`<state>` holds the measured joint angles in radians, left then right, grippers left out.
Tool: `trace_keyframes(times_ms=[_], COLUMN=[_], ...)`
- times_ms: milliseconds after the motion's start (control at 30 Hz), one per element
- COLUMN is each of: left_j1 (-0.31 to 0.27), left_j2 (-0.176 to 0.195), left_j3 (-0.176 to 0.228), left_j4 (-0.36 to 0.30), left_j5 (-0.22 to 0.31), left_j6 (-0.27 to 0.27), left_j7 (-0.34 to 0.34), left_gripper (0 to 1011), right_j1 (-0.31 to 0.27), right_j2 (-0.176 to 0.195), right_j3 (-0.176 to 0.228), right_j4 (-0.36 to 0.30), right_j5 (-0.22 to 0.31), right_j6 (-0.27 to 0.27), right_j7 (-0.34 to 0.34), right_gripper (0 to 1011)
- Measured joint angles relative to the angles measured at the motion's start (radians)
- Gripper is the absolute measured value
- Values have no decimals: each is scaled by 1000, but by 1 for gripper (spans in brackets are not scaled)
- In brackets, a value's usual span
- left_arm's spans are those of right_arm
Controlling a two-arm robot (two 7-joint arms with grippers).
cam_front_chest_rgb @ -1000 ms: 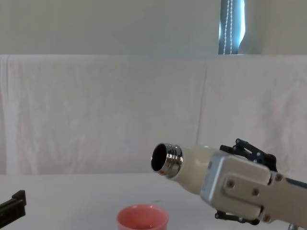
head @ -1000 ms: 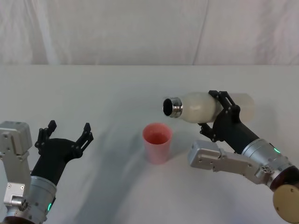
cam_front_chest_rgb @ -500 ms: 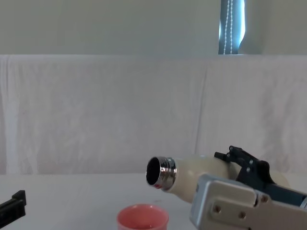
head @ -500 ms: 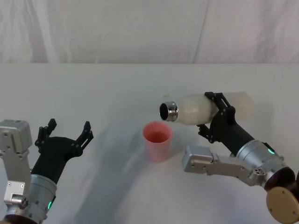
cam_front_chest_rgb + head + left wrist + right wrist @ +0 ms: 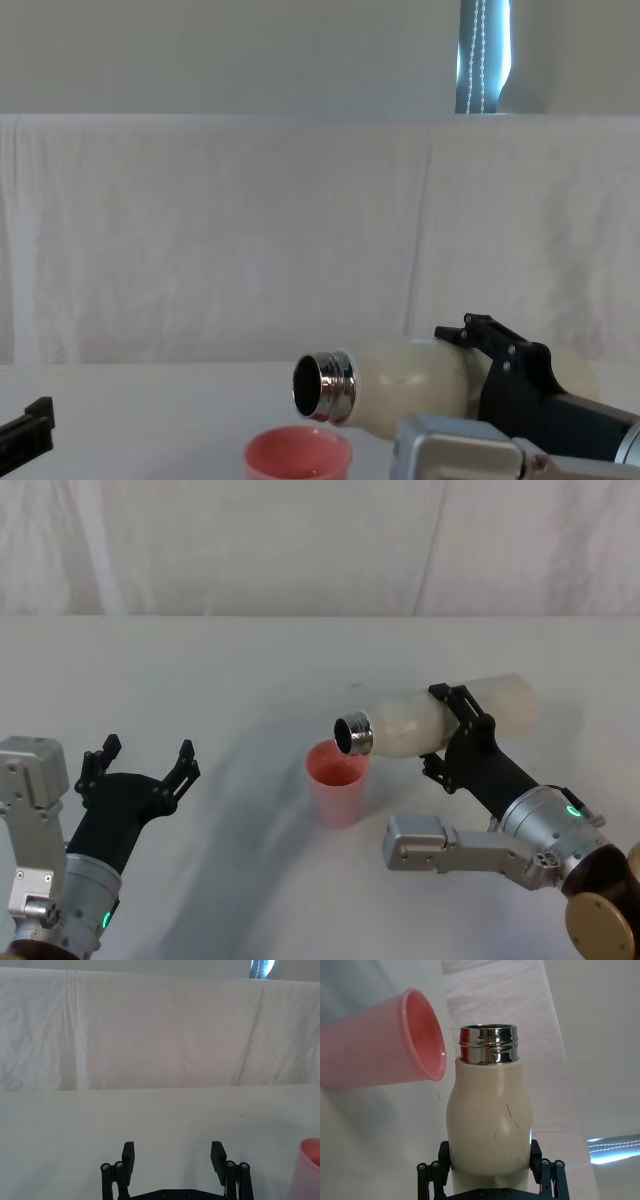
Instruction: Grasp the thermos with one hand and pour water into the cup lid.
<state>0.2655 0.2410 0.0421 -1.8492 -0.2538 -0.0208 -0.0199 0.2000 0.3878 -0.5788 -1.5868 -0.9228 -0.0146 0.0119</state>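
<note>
The right gripper [image 5: 457,738] holds the thermos [image 5: 440,718] around its middle, fingers [image 5: 431,1175] pressed against either side of the cream body. Since a second ago the thermos has come lower and tipped further: it now lies almost level, its steel neck dipping slightly below the body, where before the neck pointed a little upward. The mouth has also moved forward from the fingers toward the cup lid [image 5: 337,784] and now hangs just above the lid's far rim, near it but not touching; no water can be made out between them. The cup lid stands upright on the white worktop [image 5: 230,680] in the same spot as before, beyond the neck end of the thermos. The left gripper [image 5: 140,763] has not moved: it hovers well apart from the cup lid, fingers [image 5: 128,1154] spread wide and holding nothing.
</note>
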Motion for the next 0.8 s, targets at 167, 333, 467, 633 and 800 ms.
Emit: trace_keyframes(times_ms=[167,333,467,633,800], left_j1=[0,0,0,0,0], left_j2=[0,0,0,0,0], left_j3=[0,0,0,0,0], left_j4=[0,0,0,0,0], left_j5=[0,0,0,0,0], left_j6=[0,0,0,0,0], left_j7=[0,0,0,0,0], left_gripper=[1001,1001,1001,1001,1001], right_j1=[6,14,21,28,36], right_j2=[8,14,20,26,30], right_j3=[-12,-21,-26,-32,-35], right_j4=[1,3,4,6,10], right_j5=[-22,-43,-56,-71,-82], right_j6=[2,6,9,12,13], right_j7=[-8,-15,-20,-25,-33], right_gripper=[956,956,955,955,956])
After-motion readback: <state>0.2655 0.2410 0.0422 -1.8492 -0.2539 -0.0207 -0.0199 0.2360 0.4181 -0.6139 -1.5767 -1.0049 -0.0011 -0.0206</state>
